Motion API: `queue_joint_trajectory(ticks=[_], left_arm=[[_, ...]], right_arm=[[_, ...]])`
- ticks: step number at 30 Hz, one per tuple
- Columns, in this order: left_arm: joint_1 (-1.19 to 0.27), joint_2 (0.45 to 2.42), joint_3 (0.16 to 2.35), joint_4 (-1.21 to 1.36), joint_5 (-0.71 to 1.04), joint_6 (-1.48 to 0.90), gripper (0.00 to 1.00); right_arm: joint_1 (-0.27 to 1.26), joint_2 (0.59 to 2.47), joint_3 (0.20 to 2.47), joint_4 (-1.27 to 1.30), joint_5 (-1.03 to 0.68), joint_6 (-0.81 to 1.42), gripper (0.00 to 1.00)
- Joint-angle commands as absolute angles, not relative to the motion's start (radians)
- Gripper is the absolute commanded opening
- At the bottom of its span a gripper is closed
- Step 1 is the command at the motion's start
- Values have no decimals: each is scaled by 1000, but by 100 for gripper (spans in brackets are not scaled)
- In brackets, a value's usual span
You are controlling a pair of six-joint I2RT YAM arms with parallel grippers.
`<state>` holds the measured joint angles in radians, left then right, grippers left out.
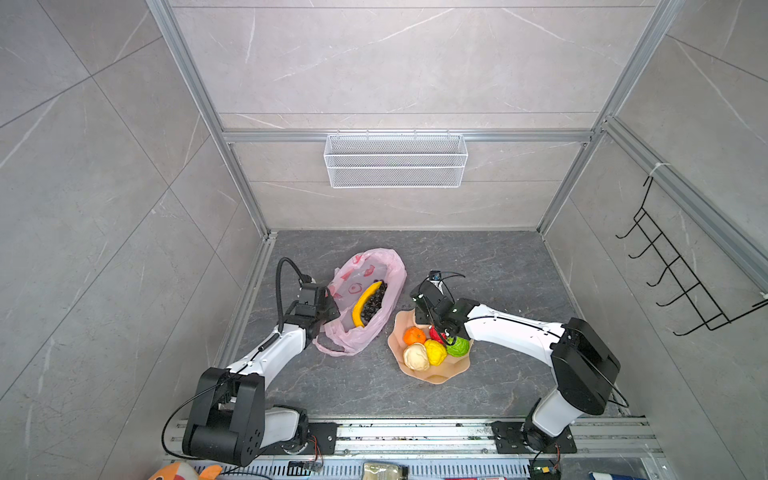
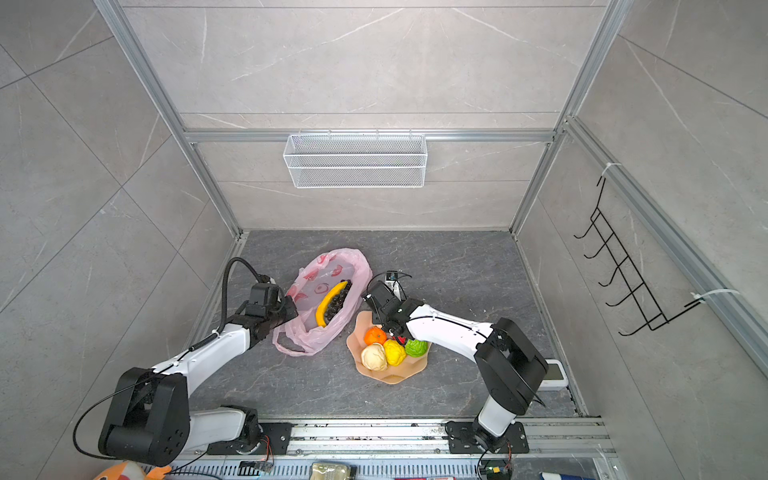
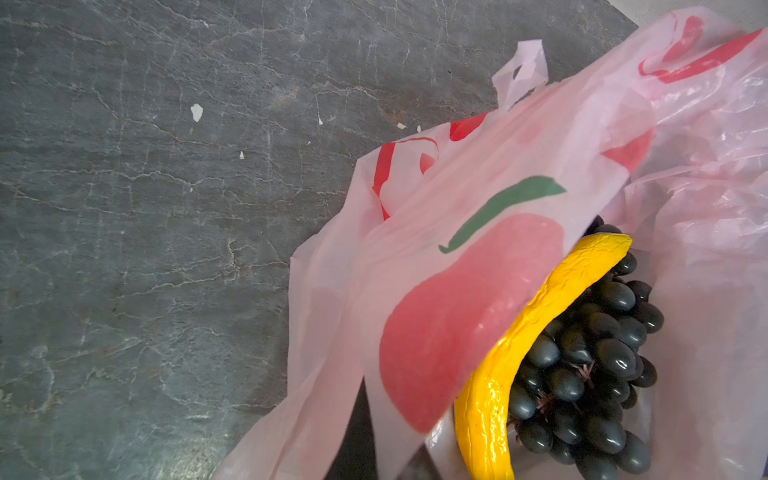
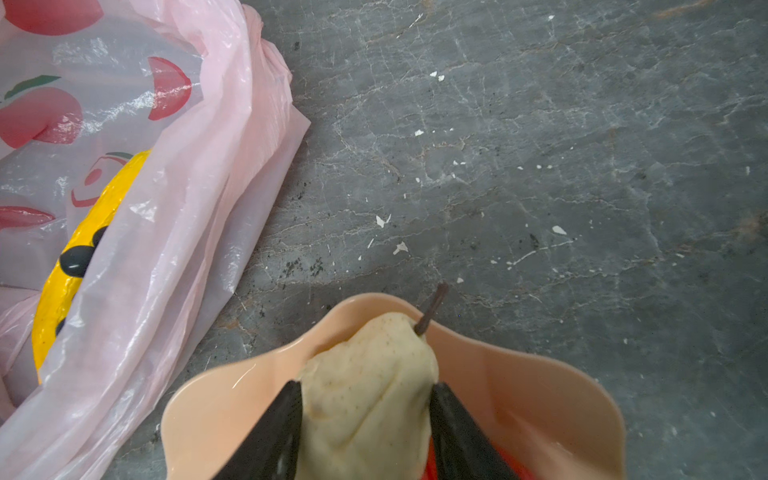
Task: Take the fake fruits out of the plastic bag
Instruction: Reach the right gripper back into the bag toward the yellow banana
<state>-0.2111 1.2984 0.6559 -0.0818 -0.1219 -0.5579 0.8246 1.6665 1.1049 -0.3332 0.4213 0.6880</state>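
The pink plastic bag (image 1: 390, 270) (image 2: 357, 270) lies open on the dark floor. A yellow banana (image 1: 365, 301) (image 3: 540, 332) and a dark grape bunch (image 1: 375, 305) (image 3: 590, 357) rest inside it. My left gripper (image 1: 330, 309) is shut on the bag's left edge and holds that flap (image 3: 457, 291) up. My right gripper (image 4: 365, 388) is over the far rim of the peach plate (image 1: 440, 374) (image 4: 216, 399). Its black fingers (image 4: 282, 415) press both sides of a beige pear (image 4: 370, 374). On the plate sit a tangerine (image 1: 414, 336), a yellow fruit (image 1: 435, 351), a green fruit (image 1: 458, 346), a beige fruit (image 1: 416, 356) and a red berry (image 1: 435, 332).
A white wire basket (image 1: 395, 160) hangs on the back wall. On the right wall there is a black hook rack (image 1: 673, 270). An orange plush toy (image 1: 178, 471) lies past the front rail. A white device (image 2: 555, 374) sits at the floor's right edge.
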Motion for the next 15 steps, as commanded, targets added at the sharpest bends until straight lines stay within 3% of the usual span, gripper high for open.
queue_joint_trajectory(ticks=[1, 15], left_arm=[[-206, 1289, 670, -71, -129, -553, 0], [-206, 1282, 667, -70, -126, -555, 0]], right_arm=[[838, 1665, 1089, -361, 424, 702, 51], [864, 1654, 1094, -397, 457, 730, 51]])
